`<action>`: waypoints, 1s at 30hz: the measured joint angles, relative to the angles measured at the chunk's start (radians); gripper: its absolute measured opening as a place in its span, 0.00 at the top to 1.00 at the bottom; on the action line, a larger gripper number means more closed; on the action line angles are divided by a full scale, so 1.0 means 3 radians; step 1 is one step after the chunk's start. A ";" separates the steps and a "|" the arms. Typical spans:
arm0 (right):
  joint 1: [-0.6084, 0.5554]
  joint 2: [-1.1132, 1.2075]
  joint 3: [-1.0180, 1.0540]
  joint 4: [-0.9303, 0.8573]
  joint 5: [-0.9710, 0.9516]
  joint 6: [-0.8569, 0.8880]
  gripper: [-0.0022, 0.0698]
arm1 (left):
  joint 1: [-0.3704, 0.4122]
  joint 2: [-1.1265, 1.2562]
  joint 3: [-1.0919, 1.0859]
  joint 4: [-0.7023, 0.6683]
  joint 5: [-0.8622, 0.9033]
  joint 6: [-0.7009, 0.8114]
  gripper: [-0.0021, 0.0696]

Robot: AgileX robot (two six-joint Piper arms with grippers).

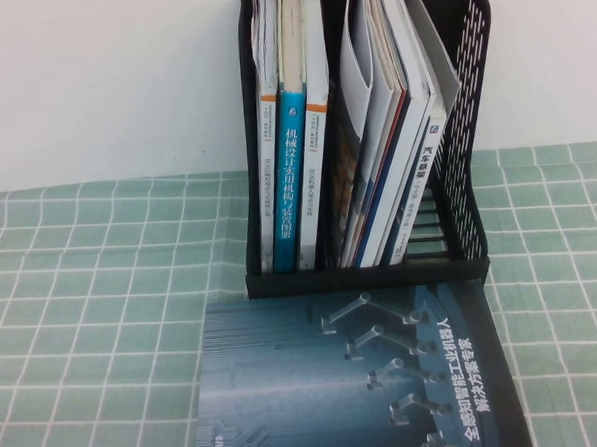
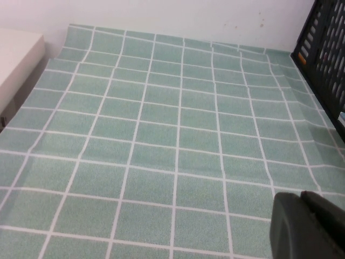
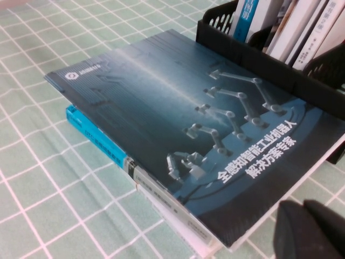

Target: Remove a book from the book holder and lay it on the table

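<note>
The dark blue-teal book (image 1: 362, 380), its front printed with grey robot arms and a white Chinese title, is lying flat on the worktop (image 1: 94, 324) directly in front of the black mesh book holder (image 1: 469, 124), cover up. The high view is showing it as a single volume; only the right wrist view is revealing that it is resting on top of other books — a light-blue-spined book (image 3: 94, 137) and a white-spined one (image 3: 172, 208) are poking out beneath its edge. The holder is standing upright with volumes in two compartments, among them a blue-spined book (image 1: 296, 174).

Neither arm is appearing in the high view. The left gripper (image 2: 307, 226) is showing as a dark shape over bare checked cloth beside the holder; the right gripper (image 3: 310, 229) is hovering just off the book's corner. Both pairs of jaws are closed.
</note>
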 joint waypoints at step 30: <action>-0.2504 -0.0632 0.0863 -0.0726 -0.0345 0.0070 0.97 | 0.0000 0.0000 0.0000 -0.0008 0.0000 0.0000 0.97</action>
